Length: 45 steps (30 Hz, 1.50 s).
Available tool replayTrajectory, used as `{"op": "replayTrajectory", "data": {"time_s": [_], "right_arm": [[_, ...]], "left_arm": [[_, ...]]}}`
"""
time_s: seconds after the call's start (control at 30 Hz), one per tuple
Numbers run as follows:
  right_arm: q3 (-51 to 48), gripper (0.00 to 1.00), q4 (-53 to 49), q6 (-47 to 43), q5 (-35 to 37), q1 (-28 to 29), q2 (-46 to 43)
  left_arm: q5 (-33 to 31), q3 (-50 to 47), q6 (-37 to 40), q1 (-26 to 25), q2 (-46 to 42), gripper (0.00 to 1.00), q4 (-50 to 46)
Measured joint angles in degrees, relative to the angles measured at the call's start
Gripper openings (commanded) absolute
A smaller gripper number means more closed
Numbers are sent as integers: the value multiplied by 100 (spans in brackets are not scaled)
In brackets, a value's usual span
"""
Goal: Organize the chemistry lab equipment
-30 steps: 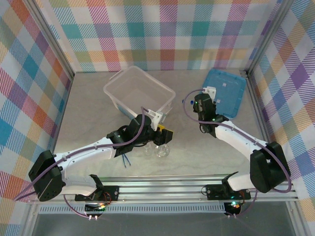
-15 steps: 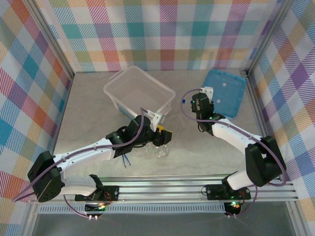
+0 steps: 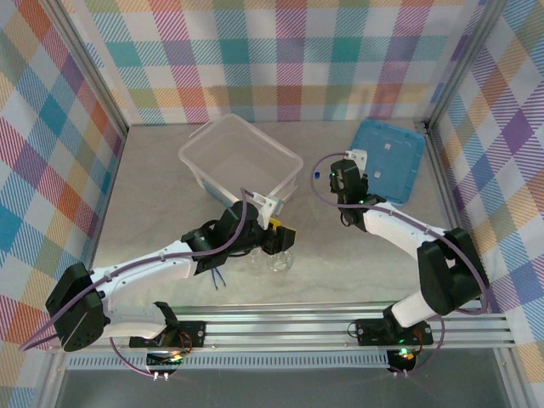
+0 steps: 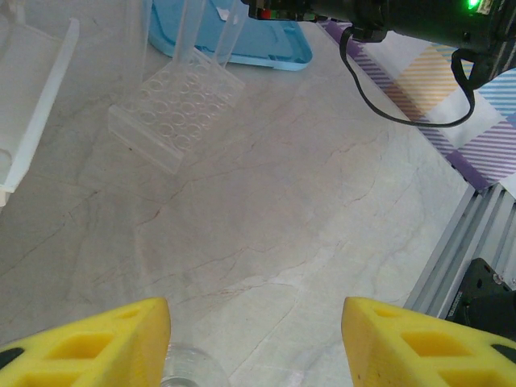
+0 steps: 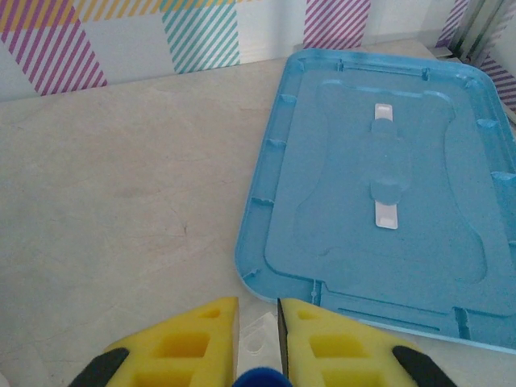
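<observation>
Right gripper is pressed together on a thin blue-capped tube. Its clear shaft is pinched between my 2 yellow pads and the cap sits at the bottom edge of the wrist view. The flat blue lid lies just ahead on the table. Over on the other side, my left gripper is spread and pinching nothing. A glass rim shows low beside 1 finger, and I judge that to be the glass flask, which stands in front of the plastic box. The tweezers lie beside my left forearm, nearer the bases. The clear tube rack stands between the box and the lid and holds a few tubes upright, so I take it as the target for this 1. To do it well, I'd hold the tube vertical and bring its tip over a free well. Then I'd lower it straight down, because a tilt would catch the rim and could tip that light rack. I'd let go only once the tube is seated and standing by itself. The flask is slick and round, so I'd centre its neck between both fingers before closing. I'd close gently, or it will skid away.
</observation>
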Motion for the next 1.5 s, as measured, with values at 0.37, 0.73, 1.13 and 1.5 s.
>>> {"op": "replayTrajectory", "data": {"time_s": [0.37,0.73,1.13,1.5], "right_arm": [[0,25,-2,2,-4,0,4],[-2,34,-68,2,-4,0,-11],[0,40,-358,-66,-4,0,-839],[-2,52,-1143,-15,-256,0,-1985]], "left_arm": [[2,-2,-17,0,0,58,0],[2,-2,-20,0,0,59,0],[-50,42,-13,-31,111,59,-153],[-352,315,98,-195,197,58,-522]]}}
